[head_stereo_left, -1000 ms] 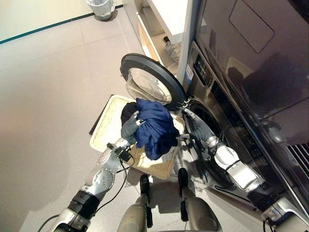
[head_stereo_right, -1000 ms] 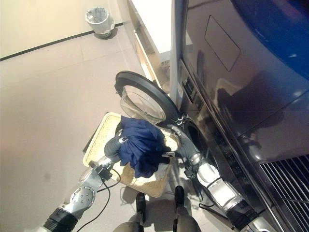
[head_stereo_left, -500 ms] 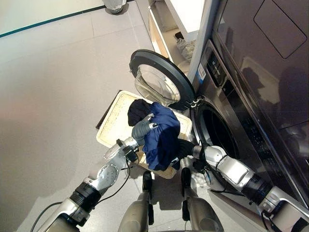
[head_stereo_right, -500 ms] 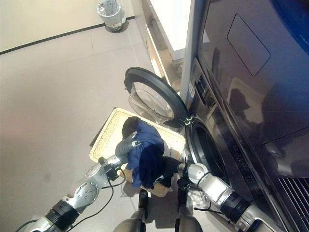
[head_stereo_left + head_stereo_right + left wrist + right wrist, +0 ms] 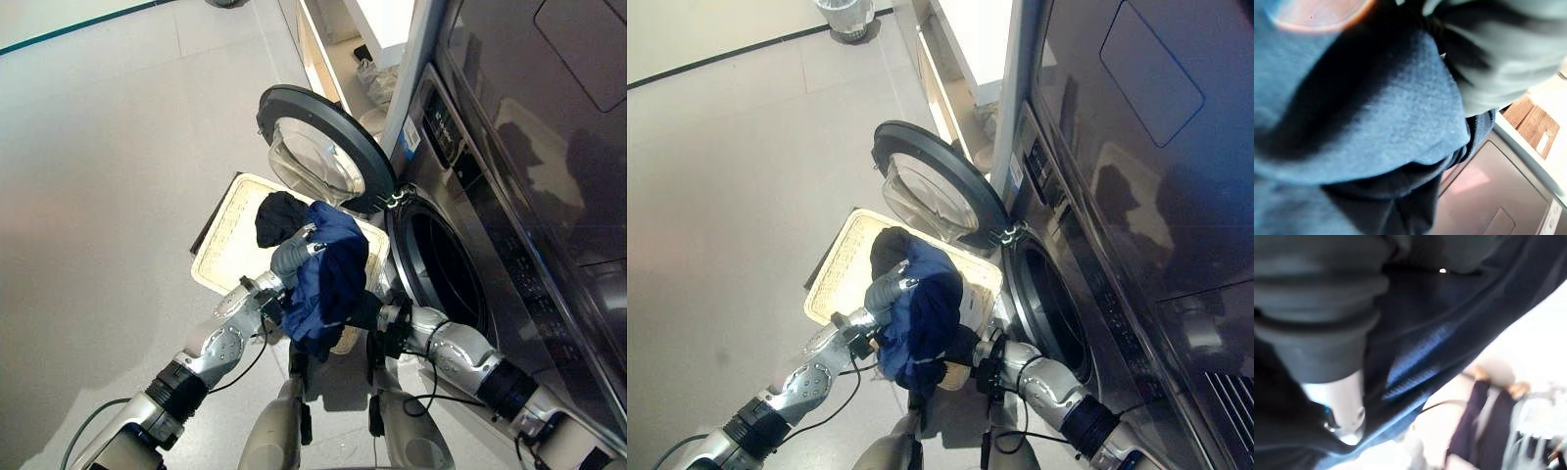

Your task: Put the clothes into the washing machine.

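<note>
Two hands carry the navy garment (image 5: 328,269) at frame centre above the wicker basket (image 5: 230,240): left hand (image 5: 289,262) and right hand (image 5: 367,311) have fingers buried in cloth, so their state is unclear; swing the bundle right, clear of the door (image 5: 323,157), into the drum opening (image 5: 441,269).

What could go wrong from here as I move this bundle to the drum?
The blue garment hangs loose below the left hand, so a trailing end could snag on the basket or drag on the floor. The open door stands close beside the drum opening; cloth may catch on the door or the opening's rim instead of going in.
</note>
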